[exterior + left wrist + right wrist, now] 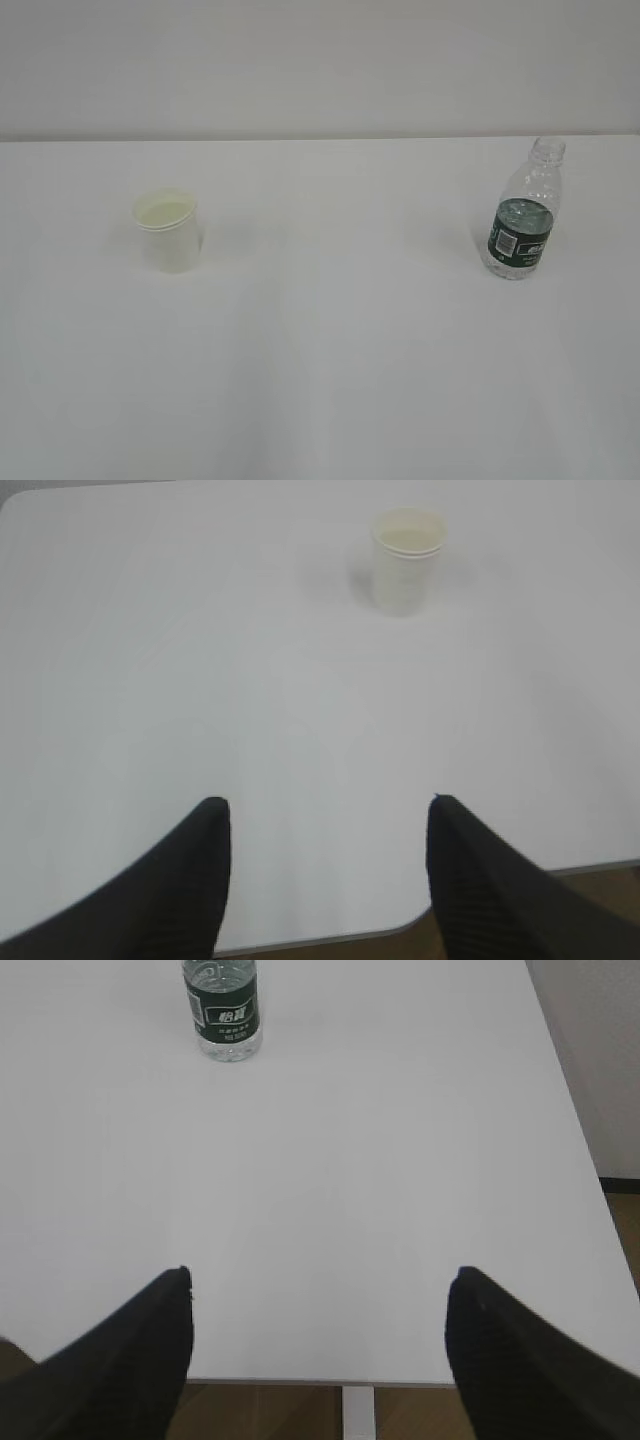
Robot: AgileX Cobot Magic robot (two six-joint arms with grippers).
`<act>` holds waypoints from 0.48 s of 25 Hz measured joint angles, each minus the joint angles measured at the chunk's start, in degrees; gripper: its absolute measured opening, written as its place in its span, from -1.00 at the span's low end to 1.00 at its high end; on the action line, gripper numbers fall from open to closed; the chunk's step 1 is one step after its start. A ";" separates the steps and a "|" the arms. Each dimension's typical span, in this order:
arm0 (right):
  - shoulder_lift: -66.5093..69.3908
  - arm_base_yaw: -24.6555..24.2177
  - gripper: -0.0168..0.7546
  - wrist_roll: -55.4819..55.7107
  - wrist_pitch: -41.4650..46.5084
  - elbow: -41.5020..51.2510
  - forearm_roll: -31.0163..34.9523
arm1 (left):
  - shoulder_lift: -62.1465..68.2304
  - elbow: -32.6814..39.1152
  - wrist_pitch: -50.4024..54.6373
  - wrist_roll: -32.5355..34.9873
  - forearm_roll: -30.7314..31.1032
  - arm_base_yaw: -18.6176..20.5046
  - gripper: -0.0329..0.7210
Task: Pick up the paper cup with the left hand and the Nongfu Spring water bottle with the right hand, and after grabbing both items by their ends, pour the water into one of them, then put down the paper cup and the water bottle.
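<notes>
The white paper cup (168, 233) stands upright on the left of the white table (330, 360); its pale inside shows. The left wrist view has the paper cup (405, 560) far ahead, right of centre. My left gripper (328, 805) hangs open over the table's near edge, nothing between its fingers. The clear Nongfu Spring water bottle (523, 212), green label, no cap, stands upright on the right. In the right wrist view the bottle (222, 1010) is far ahead at upper left. My right gripper (320, 1275) is wide open and empty, near the front edge. Neither gripper shows in the exterior view.
The table's front edge (300, 1382) and a white leg (358, 1412) lie just below my right gripper, with brown floor (260, 1412) beyond. The table's right edge (575, 1140) runs near a wall. A rounded table corner (405, 928) sits under my left gripper.
</notes>
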 joint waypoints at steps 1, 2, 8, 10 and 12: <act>0.00 -0.65 0.57 0.00 0.00 0.00 0.02 | 0.00 0.00 0.00 0.00 0.00 1.04 0.26; 0.00 -1.37 0.57 0.00 0.00 0.00 0.12 | 0.00 0.00 0.00 0.00 0.00 1.99 0.25; -0.45 -2.54 0.57 0.00 0.00 0.00 0.12 | 0.00 0.00 0.00 0.00 0.00 5.79 0.23; -2.52 -2.54 0.57 0.00 0.00 0.00 0.23 | 0.00 0.00 0.00 0.00 0.00 6.20 0.22; -4.91 -2.54 0.57 0.00 0.00 0.00 0.23 | 0.00 0.00 0.00 0.00 0.00 6.34 0.20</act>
